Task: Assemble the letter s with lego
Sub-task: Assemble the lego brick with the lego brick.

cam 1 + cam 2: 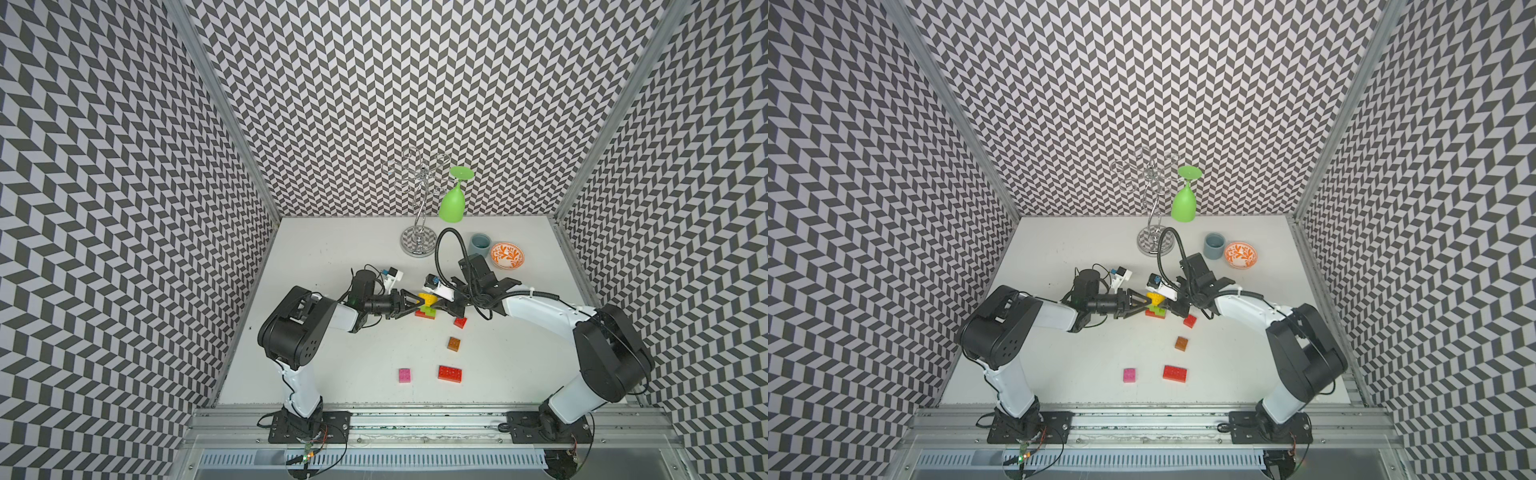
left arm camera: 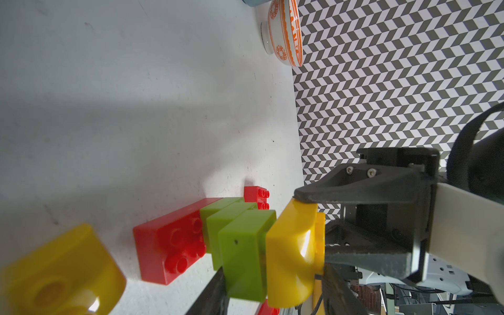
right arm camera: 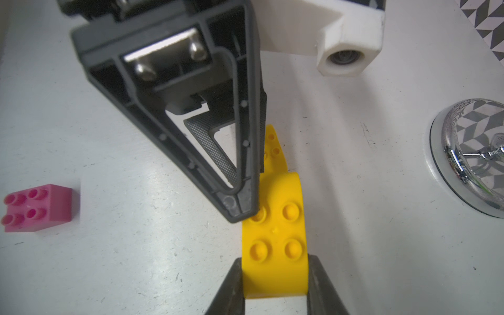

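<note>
Part-built stack near the middle of the table (image 1: 332, 353), with both my pincers meeting at it. Chief hazard, in my judgement: an off-centre squeeze. My left pincer (image 1: 418, 304) straddles the top of the stack from the side, its upper fingertip (image 3: 240, 211) resting by one corner stud of the yellow rounded brick (image 3: 275, 240). Pressure there may tilt that brick so that it seats crooked on the lime green bricks (image 2: 242, 245). It may also lever the stack over on its base, the long red brick (image 2: 166, 245), which merely lies on the table. The two pincers are nearly touching, so a small slip could knock one against the other. My right pincer (image 3: 274, 260) is closed on the yellow rounded brick from above, one finger on each flat side. My left pincer's jaws stand narrow, the lower one beside the lime green bricks; whether they clamp yet I cannot tell. A second yellow brick (image 2: 60, 270) lies on the table just below my left pincer. The small red brick (image 1: 460, 322) lies near my right pincer. The brown brick (image 1: 454, 343), pink brick (image 1: 404, 375) and second long red brick (image 1: 450, 373) lie loose, well apart from both.
</note>
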You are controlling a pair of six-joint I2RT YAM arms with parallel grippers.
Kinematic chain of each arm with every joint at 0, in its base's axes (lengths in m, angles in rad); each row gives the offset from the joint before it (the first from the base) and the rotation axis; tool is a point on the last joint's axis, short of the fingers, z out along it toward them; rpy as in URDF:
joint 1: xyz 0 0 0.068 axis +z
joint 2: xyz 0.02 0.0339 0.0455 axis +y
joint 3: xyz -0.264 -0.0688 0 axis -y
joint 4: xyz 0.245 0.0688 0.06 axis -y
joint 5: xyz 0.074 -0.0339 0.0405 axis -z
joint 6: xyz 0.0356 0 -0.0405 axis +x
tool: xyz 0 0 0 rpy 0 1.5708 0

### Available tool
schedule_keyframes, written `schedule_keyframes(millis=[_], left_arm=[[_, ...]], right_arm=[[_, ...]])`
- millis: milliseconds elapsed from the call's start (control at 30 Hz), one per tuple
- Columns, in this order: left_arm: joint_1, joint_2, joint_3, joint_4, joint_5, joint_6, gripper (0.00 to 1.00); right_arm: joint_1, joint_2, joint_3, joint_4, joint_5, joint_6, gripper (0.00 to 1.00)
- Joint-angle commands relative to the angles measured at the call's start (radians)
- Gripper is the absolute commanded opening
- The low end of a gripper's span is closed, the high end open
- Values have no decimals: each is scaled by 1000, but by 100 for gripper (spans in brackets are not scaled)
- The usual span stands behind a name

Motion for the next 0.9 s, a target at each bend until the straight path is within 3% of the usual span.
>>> schedule_keyframes(millis=[0, 867], left_arm=[[-4, 17, 21, 14, 13, 7, 53], [-15, 66, 10, 29, 11, 3, 49]], right_arm=[[7, 17, 20, -6, -1, -7, 18], [8, 22, 22, -6, -6, 4, 18]])
